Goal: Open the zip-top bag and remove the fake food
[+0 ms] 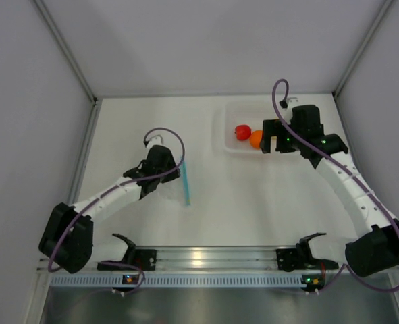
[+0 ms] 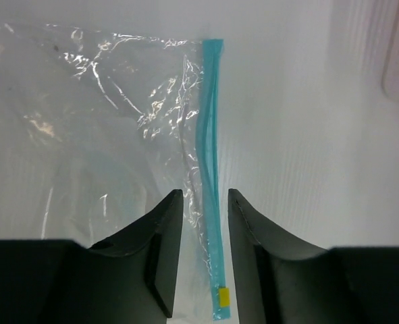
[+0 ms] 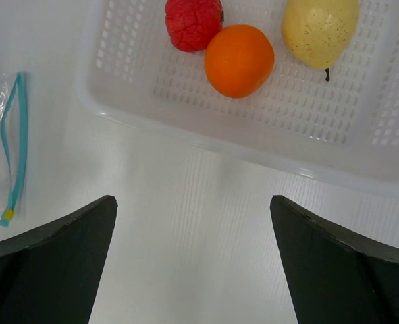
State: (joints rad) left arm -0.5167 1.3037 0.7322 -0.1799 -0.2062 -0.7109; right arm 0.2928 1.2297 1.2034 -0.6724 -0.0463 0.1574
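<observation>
While I watch the overhead view, the left gripper (image 2: 204, 196) sits over the zip-top bag (image 2: 98, 121), left of centre on the white table (image 1: 219, 196). Through its wrist camera I see the jaws standing only narrowly apart. The bag's light blue zip strip (image 2: 209, 135) runs down the middle of that frame and passes through the gap between them. I cannot tell whether either finger touches it. The clear film lies flat and crinkled toward the upper left of that frame.

The right gripper (image 3: 192, 199) is spread wide and holds nothing. It hovers at the near rim of the white perforated tray (image 3: 361, 115), in the upper right of the overhead view. The fake food (image 1: 256, 139) lies in that tray: the red fruit (image 3: 194, 23) at top centre of the right wrist frame, the orange fruit (image 3: 240, 61) just beside it, and the yellow pear (image 3: 319, 27) at the upper right. Bag and tray are well apart.
</observation>
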